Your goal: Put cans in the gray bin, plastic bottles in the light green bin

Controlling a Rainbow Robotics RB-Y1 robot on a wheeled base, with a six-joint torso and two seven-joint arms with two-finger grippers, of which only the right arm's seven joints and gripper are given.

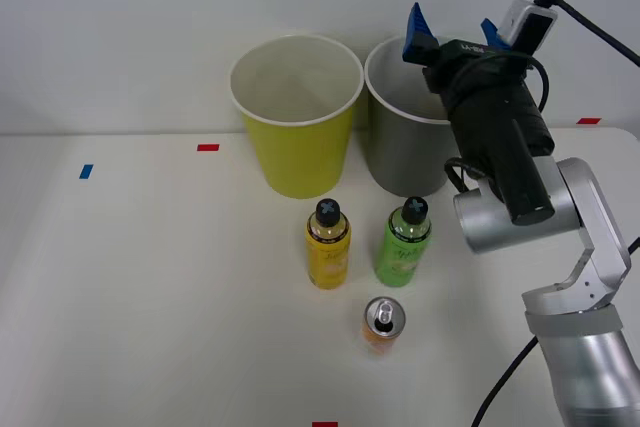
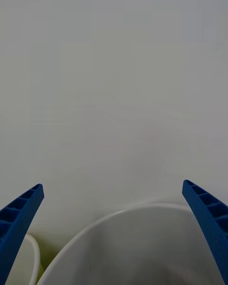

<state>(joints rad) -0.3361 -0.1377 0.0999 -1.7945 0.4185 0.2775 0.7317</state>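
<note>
The right arm reaches up and forward from the table's right side, its pincer [image 1: 453, 29] poised above the gray bin [image 1: 400, 157], blue fingers [image 2: 19, 213] spread wide apart with nothing between them. The light green bin [image 1: 298, 152] stands just beside the gray one. Nearer on the table [image 1: 150, 287] stand the yellow-label bottle [image 1: 328, 244], the green bottle [image 1: 404, 242] and an orange can [image 1: 383, 325].

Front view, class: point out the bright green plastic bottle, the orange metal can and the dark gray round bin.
bright green plastic bottle [image 1: 402, 247], front view, label.
orange metal can [image 1: 383, 318], front view, silver top.
dark gray round bin [image 1: 398, 162], front view, outer wall.
</note>
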